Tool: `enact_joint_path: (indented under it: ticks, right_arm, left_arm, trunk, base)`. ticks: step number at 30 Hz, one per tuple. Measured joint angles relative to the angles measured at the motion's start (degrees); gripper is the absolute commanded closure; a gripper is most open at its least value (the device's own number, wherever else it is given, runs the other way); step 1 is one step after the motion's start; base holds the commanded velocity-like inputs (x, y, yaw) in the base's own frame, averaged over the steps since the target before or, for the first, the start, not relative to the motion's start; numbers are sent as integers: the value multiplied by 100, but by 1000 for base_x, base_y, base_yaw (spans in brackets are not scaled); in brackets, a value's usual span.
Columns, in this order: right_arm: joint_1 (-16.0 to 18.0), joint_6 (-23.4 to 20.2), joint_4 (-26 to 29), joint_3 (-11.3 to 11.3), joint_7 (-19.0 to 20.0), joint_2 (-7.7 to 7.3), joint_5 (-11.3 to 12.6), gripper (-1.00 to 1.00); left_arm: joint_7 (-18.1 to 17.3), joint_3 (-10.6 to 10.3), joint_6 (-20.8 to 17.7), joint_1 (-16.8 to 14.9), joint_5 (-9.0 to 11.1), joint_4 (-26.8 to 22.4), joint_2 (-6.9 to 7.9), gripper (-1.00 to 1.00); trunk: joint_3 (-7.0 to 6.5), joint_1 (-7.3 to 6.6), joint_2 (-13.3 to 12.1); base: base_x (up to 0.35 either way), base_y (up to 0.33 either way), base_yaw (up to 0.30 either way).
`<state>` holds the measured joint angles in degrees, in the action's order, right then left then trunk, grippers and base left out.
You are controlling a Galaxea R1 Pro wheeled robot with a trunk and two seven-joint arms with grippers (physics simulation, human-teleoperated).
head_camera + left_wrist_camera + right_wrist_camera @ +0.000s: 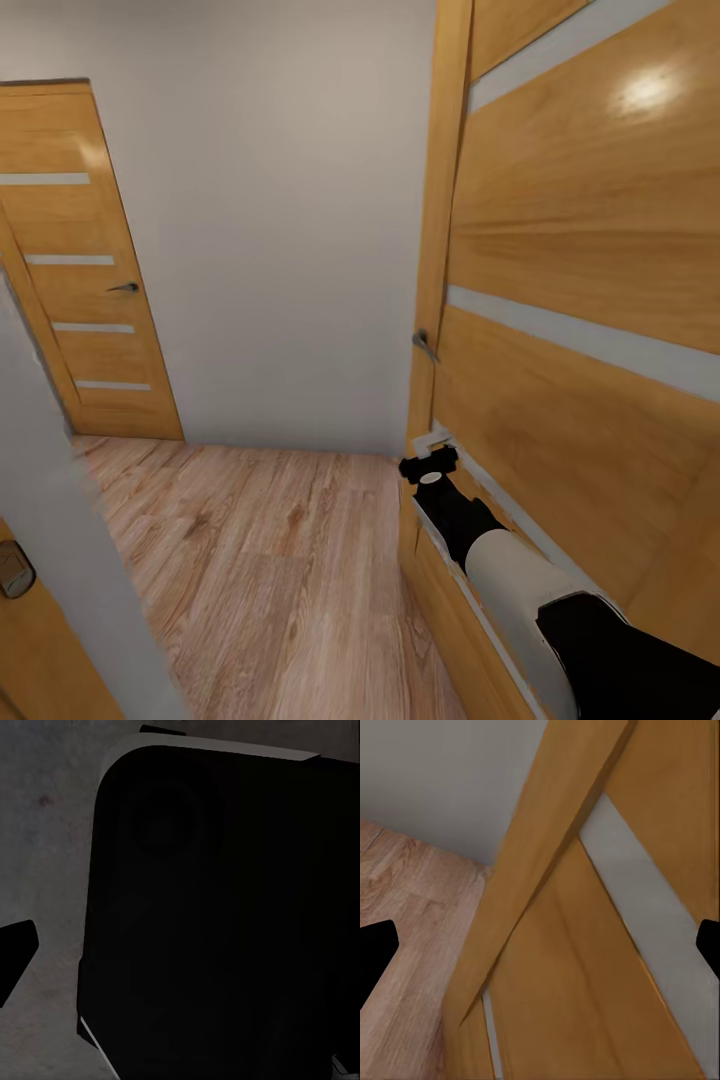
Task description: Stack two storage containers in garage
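Right arm [520, 580] is black with a chunky off-white middle section, plus a small white round cap near the wrist.

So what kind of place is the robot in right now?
Probably an indoor hallway: a light wood-plank floor, a plain pale wall, and two wooden doors with frosted strips, one far, one beside the right arm.

You're looking at a bare hallway: pale grey wall [280, 250] up the middle, light wood-plank floor [270, 580] below, one wooden door [75, 270] at upper left, another wooden door with frosted strips [590, 300] close on the right.
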<state>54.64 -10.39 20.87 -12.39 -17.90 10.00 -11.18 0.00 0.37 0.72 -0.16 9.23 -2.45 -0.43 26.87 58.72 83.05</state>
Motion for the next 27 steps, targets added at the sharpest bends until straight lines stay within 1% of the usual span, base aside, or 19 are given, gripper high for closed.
enact_joint_path:
  ticks: [7, 13, 18, 22, 27]
  right_arm:
    - [0, 27, 0, 8, -54, 0, 6, -100]
    - [0, 180, -4, 13, -56, 0, 19, -100]
    - [-1, 190, -8, 19, -57, 0, 16, -100]
    - [-1, 194, -44, 19, -38, 0, 12, -100]
    - [0, 200, -307, 13, -47, 0, -22, -100]
  left_arm:
    - [0, 5, 0, 0, 0, 0, 0, -100]
    - [0, 6, 0, 0, 1, 0, 1, -100]
    - [0, 6, 0, 0, 1, 0, 5, -100]
    - [0, 5, 0, 0, 1, 0, 8, -100]
    - [0, 4, 0, 0, 1, 0, 9, -100]
  trunk:
    - [0, 0, -1]
    - [0, 1, 0]
    - [0, 1, 0]
    - [0, -1, 0]
    - [0, -2, 0]
  base:
    - [138, -145, 0]
    - [20, -19, 0]
    - [38, -1, 0]
    - [192, 0, 0]
    - [277, 0, 0]
